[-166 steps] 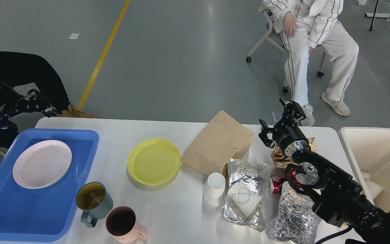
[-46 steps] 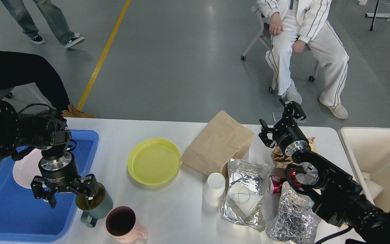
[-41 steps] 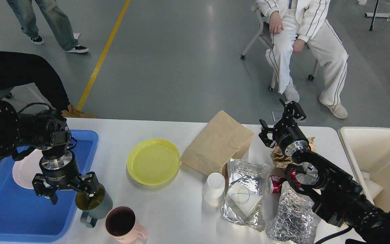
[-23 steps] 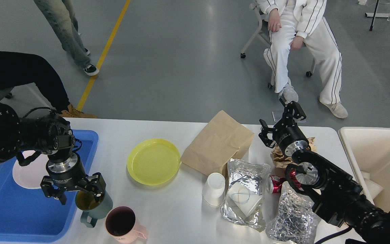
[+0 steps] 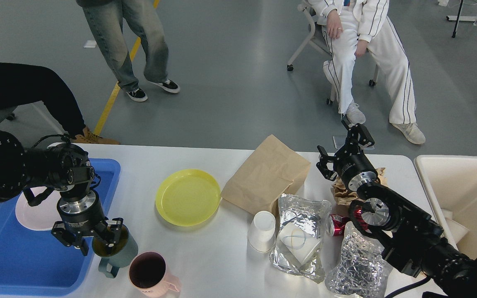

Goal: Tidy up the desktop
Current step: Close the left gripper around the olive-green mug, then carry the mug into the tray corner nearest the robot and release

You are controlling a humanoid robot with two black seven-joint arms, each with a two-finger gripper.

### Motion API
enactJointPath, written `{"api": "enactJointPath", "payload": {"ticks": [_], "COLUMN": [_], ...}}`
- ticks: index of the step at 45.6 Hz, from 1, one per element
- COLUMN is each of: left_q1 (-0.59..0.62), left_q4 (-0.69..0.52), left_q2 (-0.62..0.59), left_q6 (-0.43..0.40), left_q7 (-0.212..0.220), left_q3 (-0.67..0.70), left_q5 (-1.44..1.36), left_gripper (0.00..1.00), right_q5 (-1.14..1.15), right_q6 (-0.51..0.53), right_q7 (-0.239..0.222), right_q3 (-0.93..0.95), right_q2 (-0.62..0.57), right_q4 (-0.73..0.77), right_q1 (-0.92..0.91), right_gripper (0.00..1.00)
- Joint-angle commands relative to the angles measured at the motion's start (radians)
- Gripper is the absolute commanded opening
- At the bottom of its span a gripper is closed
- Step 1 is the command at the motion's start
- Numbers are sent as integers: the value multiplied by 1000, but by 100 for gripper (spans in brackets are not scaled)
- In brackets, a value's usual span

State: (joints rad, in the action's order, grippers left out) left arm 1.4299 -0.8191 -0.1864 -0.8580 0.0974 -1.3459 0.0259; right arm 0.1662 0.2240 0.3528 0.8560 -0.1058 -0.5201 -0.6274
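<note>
The white desktop (image 5: 139,165) carries a yellow plate (image 5: 188,196), a brown paper bag (image 5: 267,174), an upturned white paper cup (image 5: 261,229), two foil bags (image 5: 300,231) (image 5: 356,265), a red can (image 5: 338,224) and crumpled brown paper (image 5: 343,193). A green mug (image 5: 118,250) and a pink mug (image 5: 151,273) stand at the front left. My left gripper (image 5: 97,245) points down over the green mug's left rim, open, one finger inside the mug and one outside. My right gripper (image 5: 343,148) hangs open above the crumpled paper, holding nothing.
A blue tray (image 5: 10,265) with a pale plate (image 5: 35,211) lies at the left edge. At the right edge sits a cream bin (image 5: 462,194). Beyond the table, two people sit and one walks past.
My left arm came in over the tray and went down to the green mug, shifting right; its fingers now stand slightly closer together. The right arm has not moved. A person walked across behind.
</note>
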Motion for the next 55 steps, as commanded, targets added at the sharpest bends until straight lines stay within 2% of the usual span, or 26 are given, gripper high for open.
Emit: {"api": "enactJointPath", "payload": {"ticks": [1, 4, 12, 16, 33, 36, 41, 50, 55], "left_q1": [1, 3, 3, 4, 30, 56, 110, 244, 264], "left_q4": [-3, -5, -3, -5, -11, -15, -17, -15, -15], "left_q2": [-7, -8, -15, -16, -62, -94, -148, -258, -298], "left_q6": [-3, -6, -3, -3, -9, -27, -102, -102, -102], "left_q7": [51, 54, 54, 56, 56, 56, 56, 54, 54], "left_q3": [25, 25, 28, 30, 62, 62, 60, 62, 59], "left_q5": [2, 2, 3, 3, 62, 62, 62, 61, 60], "left_gripper": [28, 20, 13, 0, 0, 0, 0, 0, 0], "right_q5": [0, 1, 1, 1, -1, -1, 1, 1, 1], "right_q6": [0, 0, 0, 0, 0, 0, 0, 0, 0], "right_q7": [0, 0, 0, 0, 0, 0, 0, 0, 0], "right_q3": [0, 0, 0, 0, 0, 0, 0, 0, 0], "right_q2": [0, 0, 0, 0, 0, 0, 0, 0, 0], "right_q4": [-1, 0, 0, 0, 0, 0, 0, 0, 0], "right_q1": [0, 0, 0, 0, 0, 0, 0, 0, 0], "right_gripper": [100, 100, 100, 100, 100, 100, 100, 100, 100]}}
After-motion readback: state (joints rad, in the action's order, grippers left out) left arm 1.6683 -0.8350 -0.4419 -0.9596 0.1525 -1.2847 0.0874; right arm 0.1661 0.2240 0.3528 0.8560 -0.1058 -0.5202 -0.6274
